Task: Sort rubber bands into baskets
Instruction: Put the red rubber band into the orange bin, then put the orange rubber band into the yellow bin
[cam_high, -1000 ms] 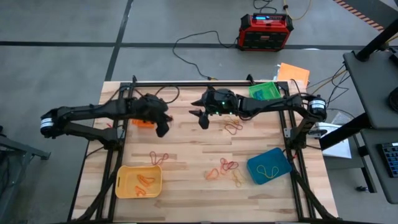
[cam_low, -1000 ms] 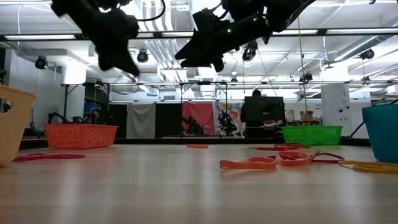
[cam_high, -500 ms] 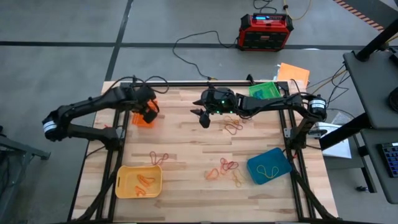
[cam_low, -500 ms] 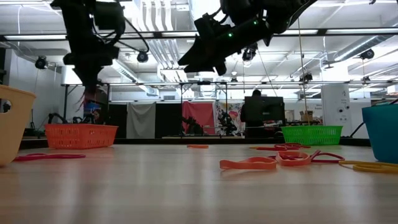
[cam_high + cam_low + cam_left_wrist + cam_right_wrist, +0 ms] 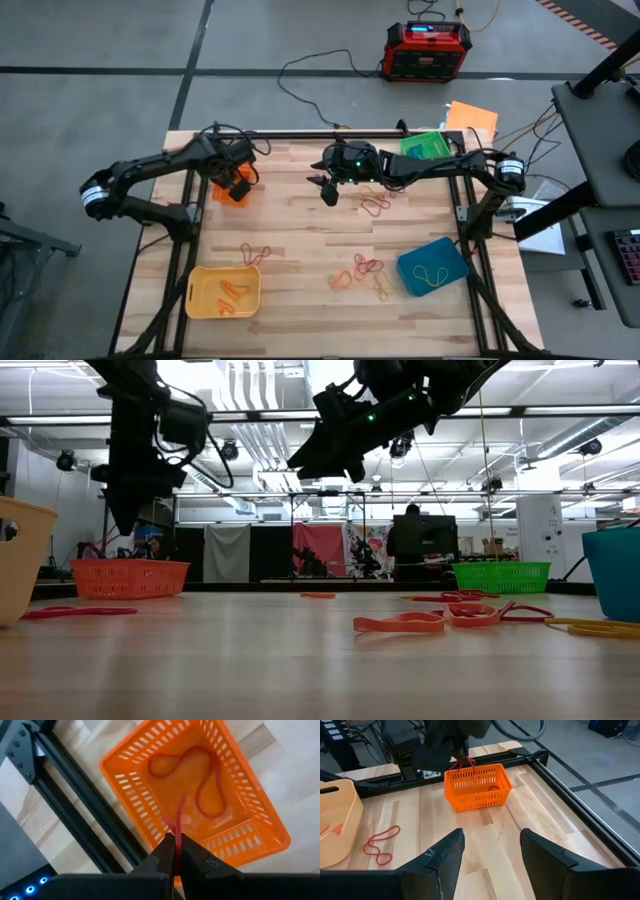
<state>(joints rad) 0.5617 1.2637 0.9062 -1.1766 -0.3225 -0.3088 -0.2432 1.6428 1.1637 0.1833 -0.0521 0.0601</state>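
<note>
My left gripper point(image 5: 175, 845) hangs over the orange basket point(image 5: 226, 193) at the table's far left, shut on a red rubber band point(image 5: 179, 815). One red band point(image 5: 200, 780) lies on that basket's floor. My right gripper point(image 5: 325, 192) stands open in the air over the table's far middle, with nothing between its fingers point(image 5: 445, 857). Loose rubber bands lie on the wood at the near left point(image 5: 257, 253), far middle point(image 5: 375, 203) and near middle point(image 5: 362, 270). The green basket point(image 5: 426, 147), blue basket point(image 5: 432, 266) and yellow basket point(image 5: 223, 292) stand on the table. My left gripper pinches the red band's upper end point(image 5: 176, 834) between its two fingertips, coming from above and pointing down. The band hangs as a thin slack strand below the fingers, over the inside of the orange basket point(image 5: 240, 805). Whether its lower end touches the basket floor cannot be told.
Black frame rails point(image 5: 190, 215) run along the table's left, far and right sides, close beside the orange basket. A red-black box point(image 5: 427, 50) with cables stands on the floor beyond the table. The yellow basket holds orange bands, the blue one a yellow band point(image 5: 432, 275).
My left gripper has gone toward the table's far left, from beside the orange basket to above it, and has tipped from slanting to pointing steeply down. It stays shut, and the red band has gone with it.
</note>
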